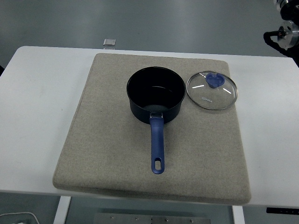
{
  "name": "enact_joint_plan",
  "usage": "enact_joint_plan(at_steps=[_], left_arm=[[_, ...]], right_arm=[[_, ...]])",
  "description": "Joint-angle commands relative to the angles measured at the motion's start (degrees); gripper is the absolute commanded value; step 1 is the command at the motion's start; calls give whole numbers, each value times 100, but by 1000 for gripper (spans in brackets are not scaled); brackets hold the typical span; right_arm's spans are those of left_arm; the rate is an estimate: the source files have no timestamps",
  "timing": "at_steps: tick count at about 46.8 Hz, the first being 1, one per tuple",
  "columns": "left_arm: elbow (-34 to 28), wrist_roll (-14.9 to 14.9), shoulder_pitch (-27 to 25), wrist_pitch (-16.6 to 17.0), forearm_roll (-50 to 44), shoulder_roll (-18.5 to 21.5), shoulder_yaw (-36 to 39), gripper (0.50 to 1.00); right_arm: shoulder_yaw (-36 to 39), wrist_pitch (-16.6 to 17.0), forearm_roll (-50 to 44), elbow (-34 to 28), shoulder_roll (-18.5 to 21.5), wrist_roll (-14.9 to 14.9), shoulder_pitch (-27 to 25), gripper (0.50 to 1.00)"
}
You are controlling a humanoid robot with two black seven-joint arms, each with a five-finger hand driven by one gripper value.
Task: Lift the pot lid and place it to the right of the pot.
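Two things sit on the grey mat [112, 154] that covers most of the white table [37, 116], and both already lie as the task wants them. Nearest me, the pot's blue handle [158, 147] points toward the mat's near edge. Beyond it the dark pot [155, 93] stands open and empty at the mat's middle. The glass lid [211, 90] lies flat just beside the pot's right wall, near the mat's far right corner, its blue knob [215, 80] up; I cannot tell whether the rims touch or leave a sliver of gap.

Farthest off, at the picture's upper right edge beyond the table's far right corner, a part of my right arm [286, 33] shows, well apart from the lid. My hand itself is out of the picture, so I cannot tell how its fingers stand. My left arm is not in view.

I judge the placing done and this the retreat step. The next move calls for nothing more than bringing the arm to rest clear of the table, without touching the lid.
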Motion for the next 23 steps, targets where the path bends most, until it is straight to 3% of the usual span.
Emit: enact_joint_plan(at_steps=[1, 10, 23], left_arm=[[0, 0, 1, 0, 1, 0, -6, 1000], [0, 0, 1, 0, 1, 0, 3, 1000], [0, 0, 1, 0, 1, 0, 3, 1000]], right_arm=[[1, -1, 464, 0, 27, -161, -111, 897], [1, -1, 1651, 17, 45, -531, -322, 897], [1, 113, 1757, 53, 238, -566, -831, 901]])
